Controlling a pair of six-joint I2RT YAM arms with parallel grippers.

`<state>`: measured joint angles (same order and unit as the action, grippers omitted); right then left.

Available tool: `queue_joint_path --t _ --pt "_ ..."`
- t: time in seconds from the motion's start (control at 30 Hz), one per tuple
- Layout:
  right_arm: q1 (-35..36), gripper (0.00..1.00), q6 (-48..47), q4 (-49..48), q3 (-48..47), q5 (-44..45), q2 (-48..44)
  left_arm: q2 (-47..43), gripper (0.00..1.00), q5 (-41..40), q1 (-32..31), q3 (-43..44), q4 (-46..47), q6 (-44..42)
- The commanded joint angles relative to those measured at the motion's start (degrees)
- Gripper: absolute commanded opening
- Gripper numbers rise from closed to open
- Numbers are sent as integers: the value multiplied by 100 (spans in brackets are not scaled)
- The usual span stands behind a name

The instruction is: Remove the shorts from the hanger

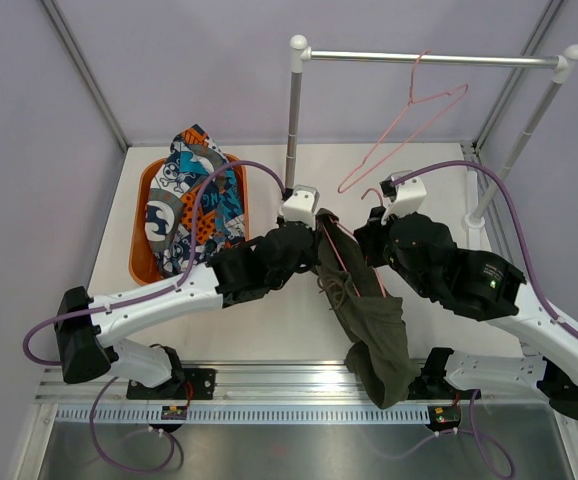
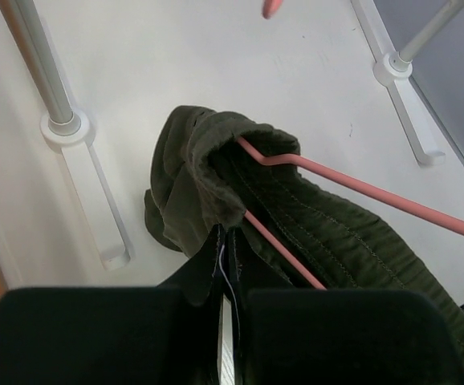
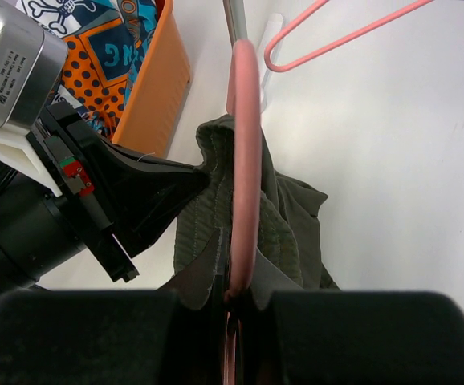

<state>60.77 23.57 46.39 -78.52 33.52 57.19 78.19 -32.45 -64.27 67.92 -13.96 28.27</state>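
Note:
The olive-green shorts [image 1: 371, 322] hang on a pink hanger [image 1: 346, 248] in mid-table, between my two grippers. My left gripper [image 1: 312, 234] is shut on the bunched waistband edge of these shorts [image 2: 336, 233]; its fingers [image 2: 208, 265] meet at the cloth, just beside the hanger wire [image 2: 360, 189]. My right gripper [image 1: 366, 234] is shut on the hanger [image 3: 245, 160], which runs straight out from between its fingers [image 3: 196, 281] over the olive shorts [image 3: 292, 220]. The printed shorts [image 1: 191, 195] lie in an orange basket [image 1: 139, 235] at the left.
A clothes rack stands at the back, and a second, bare pink hanger [image 1: 409, 130] hangs from its rail [image 1: 439, 59]. The rack's left post [image 1: 293, 130] rises just behind my left gripper. A white rack foot [image 2: 95, 192] lies on the table near the shorts.

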Motion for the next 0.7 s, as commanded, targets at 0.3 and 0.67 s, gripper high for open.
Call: queue_joint_path --t 0.3,0.67 --pt "58 0 16 19 -401 85 -41 108 0 -614 476 476 253 -199" --pt "66 0 16 80 -445 58 -94 582 0 -394 1004 1126 209 -322"
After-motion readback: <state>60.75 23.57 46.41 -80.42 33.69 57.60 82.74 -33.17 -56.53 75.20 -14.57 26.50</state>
